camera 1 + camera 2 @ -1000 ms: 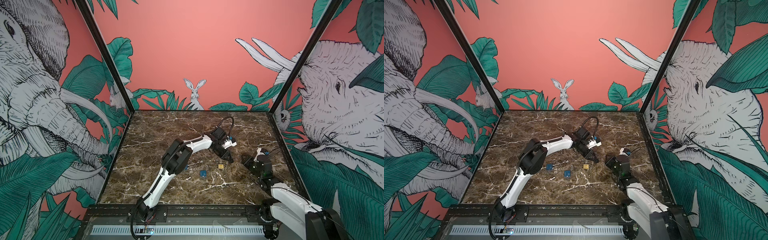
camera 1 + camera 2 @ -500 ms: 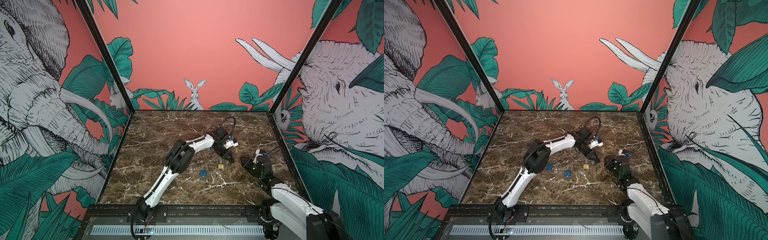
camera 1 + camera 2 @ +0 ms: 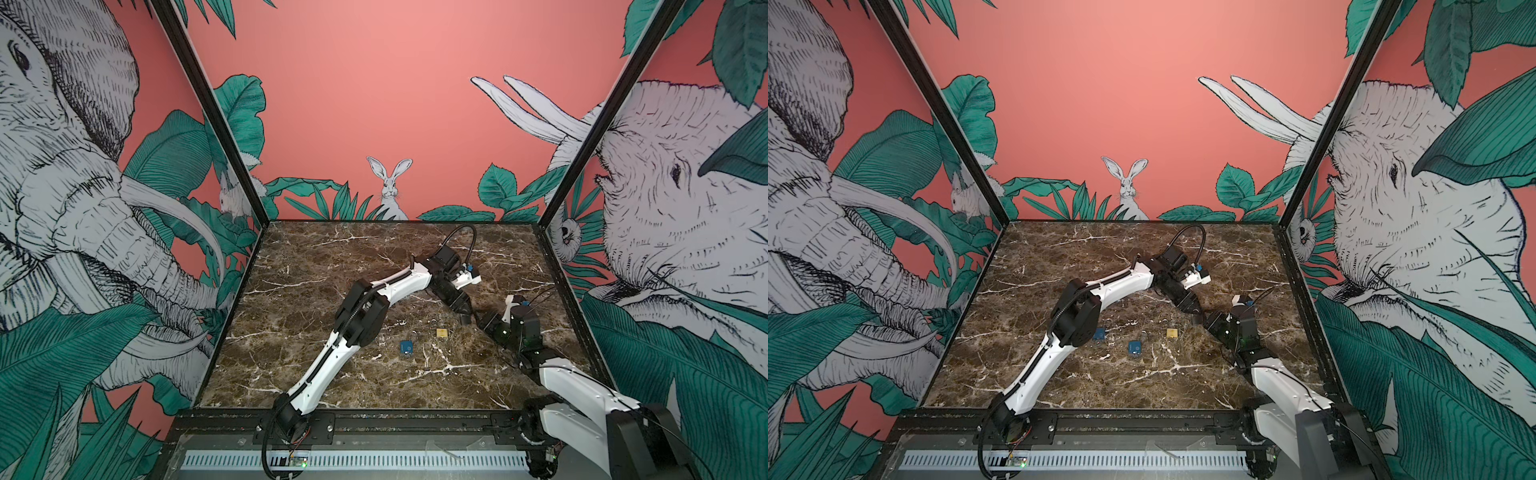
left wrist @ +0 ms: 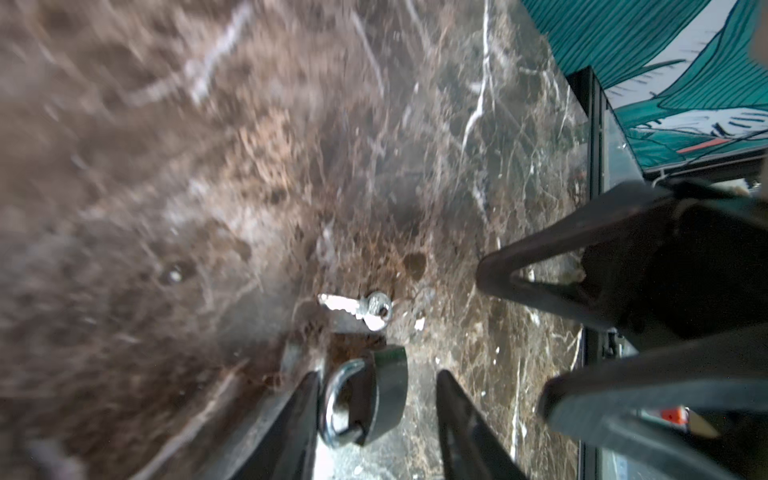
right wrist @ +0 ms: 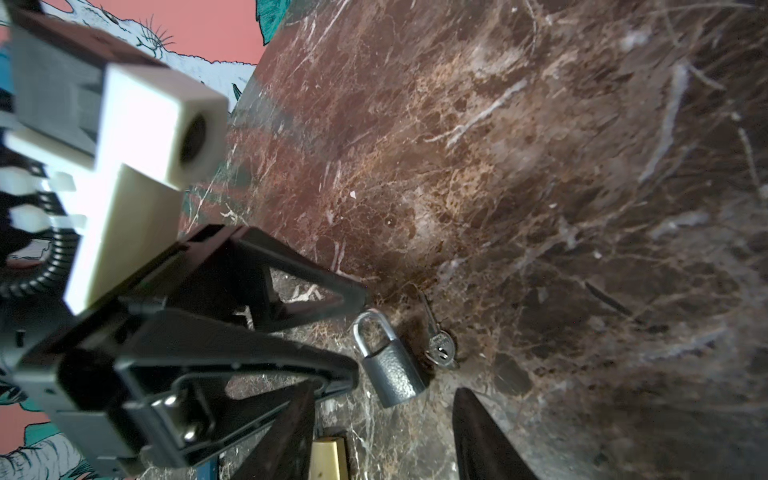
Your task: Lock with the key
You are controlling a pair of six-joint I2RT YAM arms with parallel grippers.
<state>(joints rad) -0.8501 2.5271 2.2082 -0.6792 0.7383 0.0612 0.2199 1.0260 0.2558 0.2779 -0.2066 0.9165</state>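
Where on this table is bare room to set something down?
Free: the left part of the table, between side wall and left arm; the far strip along the back wall; the near strip by the front rail. Crowded: right of middle, where the left gripper and right gripper meet at the silver padlock and key.

Padlock [image 5: 392, 376]: pebbled grey metal body, polished shackle. Key [image 4: 357, 309]: bright metal. Tabletop [image 3: 332, 257]: glossy brown veined marble.

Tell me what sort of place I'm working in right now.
Looks like a purpose-built robot test booth, not a real room: a marble-patterned tabletop boxed in by black frame posts, with printed jungle murals of a rabbit and elephants as walls.
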